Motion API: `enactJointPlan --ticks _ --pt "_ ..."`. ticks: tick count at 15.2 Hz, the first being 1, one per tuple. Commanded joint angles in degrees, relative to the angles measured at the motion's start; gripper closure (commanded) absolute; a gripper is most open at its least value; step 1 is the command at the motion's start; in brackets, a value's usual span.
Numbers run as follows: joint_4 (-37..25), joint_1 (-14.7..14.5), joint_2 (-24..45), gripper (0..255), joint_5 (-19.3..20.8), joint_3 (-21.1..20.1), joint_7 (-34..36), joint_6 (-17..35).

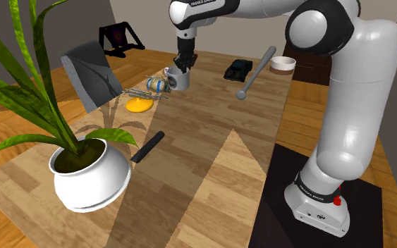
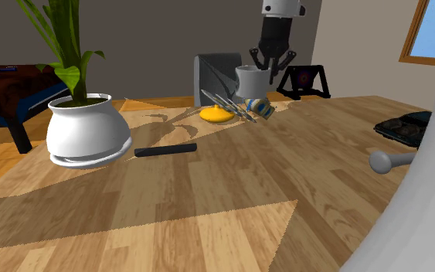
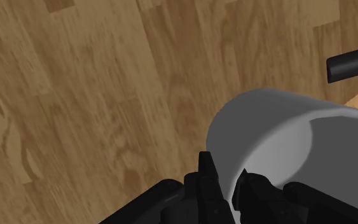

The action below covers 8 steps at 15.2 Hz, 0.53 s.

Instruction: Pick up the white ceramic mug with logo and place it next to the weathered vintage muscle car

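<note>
Shoulder view, near to far. Lower right: dark stand [image 1: 283, 184] carrying the white arm, reaching up and left. On the wood worktop [image 1: 211, 158], nearest at the left: white pot [image 1: 91, 182] with a green plant. Just past it, a black bar [image 1: 148, 147] lying flat on a diagonal. Further on, a yellow disc-like piece [image 1: 139, 105] just beside some thin metal tools [image 1: 142, 93], with a striped can [image 1: 159, 84] lying right behind them. Next, the mug [image 1: 178, 79]: drawn plain grey-white, just beside the can on the shoulder view's right. Upright, long axis vertical, mouth pointing straight up. Handle direction and logo not readable. Directly above it, the gripper [image 1: 182, 68] pointing down, narrow, with the mug's rim wall pinched between the two fingers in the wrist view. Cannot tell whether the mug's base touches the worktop. At about the same depth, well apart on the shoulder view's right: dark car [image 1: 237, 69]. Just beside the car, a grey club [image 1: 255, 72] lying diagonally. Past the club's far end, a white bowl [image 1: 283, 65] with a brown band. At the worktop's left edge, a grey chair [image 1: 91, 76].
</note>
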State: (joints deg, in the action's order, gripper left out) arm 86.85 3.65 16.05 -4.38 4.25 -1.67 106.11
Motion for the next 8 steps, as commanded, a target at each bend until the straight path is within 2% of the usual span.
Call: enactJointPlan --ticks 1,8 --pt "3.2 1.4 -2.2 255 -0.2 0.8 -2.3 0.9" --pt "9.2 6.3 -6.6 255 -0.8 4.0 -10.9 1.9"
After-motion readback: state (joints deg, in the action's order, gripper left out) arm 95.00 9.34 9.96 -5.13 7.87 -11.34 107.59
